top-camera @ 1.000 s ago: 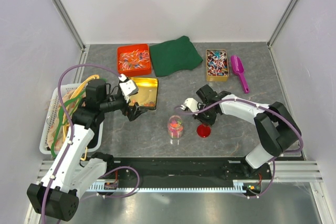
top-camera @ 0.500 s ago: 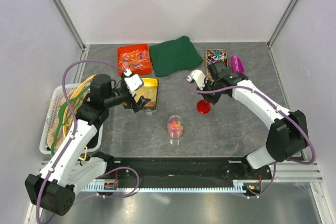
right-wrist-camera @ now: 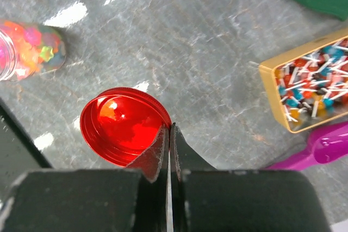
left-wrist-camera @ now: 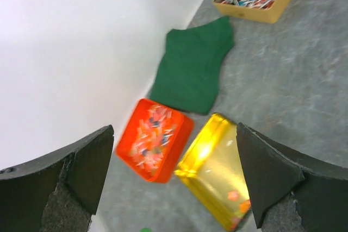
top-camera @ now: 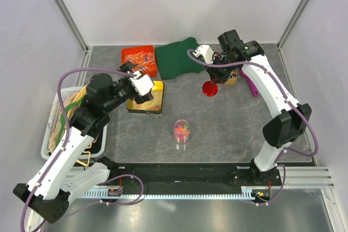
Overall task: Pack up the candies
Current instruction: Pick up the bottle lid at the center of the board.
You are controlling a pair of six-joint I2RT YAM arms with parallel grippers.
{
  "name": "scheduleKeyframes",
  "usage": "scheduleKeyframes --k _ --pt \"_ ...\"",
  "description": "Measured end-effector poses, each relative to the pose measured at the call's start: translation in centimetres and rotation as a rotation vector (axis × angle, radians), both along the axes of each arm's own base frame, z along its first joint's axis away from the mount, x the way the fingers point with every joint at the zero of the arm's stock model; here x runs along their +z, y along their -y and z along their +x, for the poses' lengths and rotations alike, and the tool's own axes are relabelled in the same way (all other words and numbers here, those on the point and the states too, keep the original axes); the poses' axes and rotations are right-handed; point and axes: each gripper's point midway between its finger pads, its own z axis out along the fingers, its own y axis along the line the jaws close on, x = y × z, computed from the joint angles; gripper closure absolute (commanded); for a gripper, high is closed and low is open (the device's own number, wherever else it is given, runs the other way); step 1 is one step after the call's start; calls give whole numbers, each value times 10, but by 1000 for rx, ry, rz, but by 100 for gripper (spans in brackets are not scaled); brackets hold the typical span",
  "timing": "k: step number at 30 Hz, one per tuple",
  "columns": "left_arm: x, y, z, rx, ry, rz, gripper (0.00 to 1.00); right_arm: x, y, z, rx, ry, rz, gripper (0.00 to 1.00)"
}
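Observation:
The candies (top-camera: 182,129) are small orange, yellow, pink and green pieces inside a clear open jar (top-camera: 182,132) at the table's middle; the jar (right-wrist-camera: 27,44) also shows at the left of the right wrist view. A few more candies (left-wrist-camera: 239,202) lie in a shiny gold tin (top-camera: 148,99). My right gripper (top-camera: 213,81) is shut on the rim of a red lid (right-wrist-camera: 122,126), holding it above the table at the back. My left gripper (top-camera: 140,84) hovers wide open over the gold tin (left-wrist-camera: 217,167), holding nothing.
An orange tray (top-camera: 139,61) of slim wrapped sweets sits back left, beside a green cloth (top-camera: 181,58). A gold box of lollipops and a purple scoop (top-camera: 251,82) lie under my right arm. A white basket (top-camera: 51,129) stands at the left edge.
My right arm carried the red lid from beside the jar up and back toward the sweets box. My left gripper rose and drew back over the gold tin, still open.

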Motion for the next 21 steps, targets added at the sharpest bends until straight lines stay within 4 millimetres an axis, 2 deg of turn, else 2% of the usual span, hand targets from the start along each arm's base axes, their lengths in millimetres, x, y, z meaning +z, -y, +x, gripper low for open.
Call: scheduleKeyframes --k 5,8,10,13,17,19,21 --pt "4 -15 0 33 104 152 0 -3 -2 1 12 -70 -19 100" --pt "10 -18 -5 8 186 242 0 10 -7 4 28 -49 2 100" --pt "15 -13 -14 -42 260 292 0 18 -9 5 41 -30 17 100" --pt "8 7 -38 -165 416 373 0 26 -12 5 62 -8 32 100" --pt "-31 45 -70 -367 599 504 0 34 -14 4 83 7 48 100" --pt "-46 66 -78 -448 639 561 0 40 -17 4 93 18 62 100" --pt "-49 87 -83 -493 682 583 0 45 -20 3 101 29 71 100"
